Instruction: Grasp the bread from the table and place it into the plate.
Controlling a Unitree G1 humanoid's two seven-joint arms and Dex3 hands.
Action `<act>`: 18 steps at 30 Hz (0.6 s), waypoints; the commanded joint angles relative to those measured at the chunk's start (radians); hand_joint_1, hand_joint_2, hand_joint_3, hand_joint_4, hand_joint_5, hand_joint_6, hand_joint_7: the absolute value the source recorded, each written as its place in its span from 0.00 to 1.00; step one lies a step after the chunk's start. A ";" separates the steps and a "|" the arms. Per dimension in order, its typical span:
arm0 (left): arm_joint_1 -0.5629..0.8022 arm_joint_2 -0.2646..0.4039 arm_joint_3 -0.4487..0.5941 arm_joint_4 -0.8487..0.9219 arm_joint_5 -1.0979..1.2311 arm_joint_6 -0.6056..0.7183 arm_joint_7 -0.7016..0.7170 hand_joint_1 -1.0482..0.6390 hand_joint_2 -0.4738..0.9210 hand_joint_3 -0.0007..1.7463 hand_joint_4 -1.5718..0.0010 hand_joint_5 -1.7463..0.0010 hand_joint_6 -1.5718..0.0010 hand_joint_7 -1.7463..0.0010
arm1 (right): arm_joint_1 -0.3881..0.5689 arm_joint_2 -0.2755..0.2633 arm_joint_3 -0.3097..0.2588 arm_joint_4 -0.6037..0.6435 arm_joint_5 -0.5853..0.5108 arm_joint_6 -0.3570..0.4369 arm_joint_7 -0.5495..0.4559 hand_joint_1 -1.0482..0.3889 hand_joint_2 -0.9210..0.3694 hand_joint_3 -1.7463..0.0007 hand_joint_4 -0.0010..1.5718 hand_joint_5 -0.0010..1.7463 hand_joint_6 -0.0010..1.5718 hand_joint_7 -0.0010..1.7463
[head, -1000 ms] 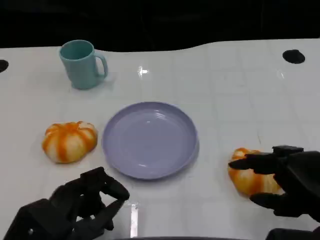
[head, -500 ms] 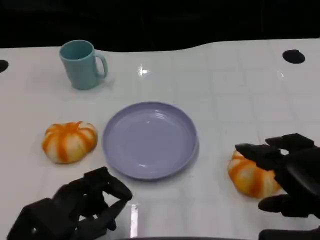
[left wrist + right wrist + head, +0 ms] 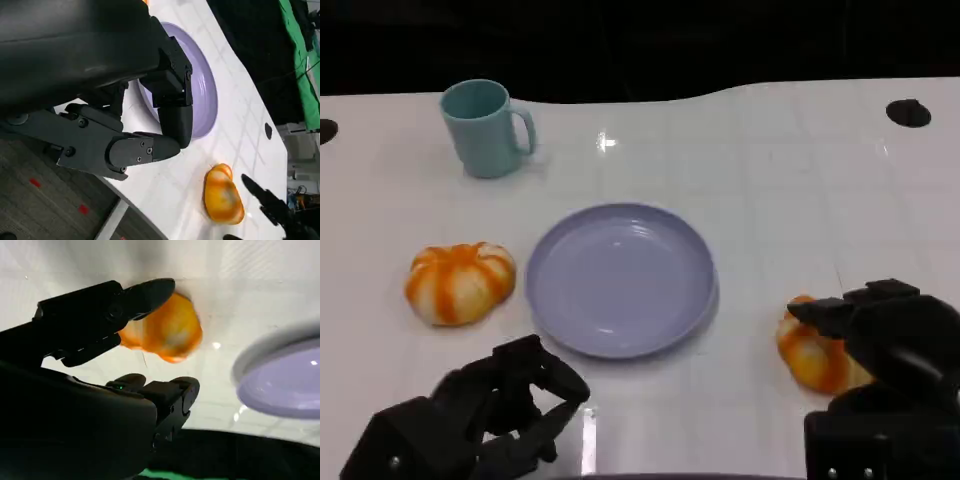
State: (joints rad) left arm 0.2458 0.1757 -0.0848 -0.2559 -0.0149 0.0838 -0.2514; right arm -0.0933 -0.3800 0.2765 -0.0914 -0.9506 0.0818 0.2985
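1. Head view: nearest us, our right hand [image 3: 885, 345] hovers spread over the bread [image 3: 810, 350], right of the plate [image 3: 620, 280], not yet closed on it.
2. Our left hand [image 3: 490, 410], nearer than the plate, holds nothing, fingers closed.
3. We judge the bread light and soft; grip its rounded sides gently.
4. No writing is legible.

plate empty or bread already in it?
Empty. The purple plate shows only bare surface; one bread lies on the table to one side, the other bread under the right hand.
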 commanded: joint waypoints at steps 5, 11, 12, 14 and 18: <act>0.014 0.006 0.006 -0.023 0.000 0.001 0.004 0.39 1.00 0.27 0.59 0.00 0.63 0.23 | -0.135 0.019 0.088 0.267 -0.014 0.015 -0.116 0.31 0.00 0.98 0.07 0.19 0.20 0.00; 0.018 0.004 0.005 -0.028 0.001 0.001 0.006 0.39 1.00 0.26 0.59 0.00 0.63 0.23 | -0.176 0.046 0.102 0.406 0.036 -0.047 -0.300 0.40 0.01 0.98 0.24 0.20 0.33 0.04; 0.018 0.005 0.004 -0.029 0.005 0.002 0.008 0.39 1.00 0.27 0.59 0.00 0.63 0.23 | -0.177 0.056 0.088 0.433 0.069 -0.087 -0.363 0.46 0.01 0.99 0.35 0.21 0.41 0.05; 0.019 0.005 0.004 -0.031 0.008 0.006 0.009 0.38 1.00 0.27 0.59 0.00 0.62 0.24 | -0.178 0.076 0.055 0.481 0.146 -0.175 -0.473 0.61 0.02 0.95 0.54 0.57 0.64 0.12; 0.018 0.003 0.005 -0.031 0.006 0.008 0.007 0.38 1.00 0.27 0.59 0.00 0.62 0.24 | -0.199 0.069 0.050 0.558 0.199 -0.321 -0.616 0.69 0.37 0.38 0.62 0.97 0.62 0.72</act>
State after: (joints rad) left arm 0.2587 0.1730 -0.0868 -0.2771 -0.0095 0.0857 -0.2511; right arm -0.2717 -0.3007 0.3422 0.4240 -0.7796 -0.1709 -0.2408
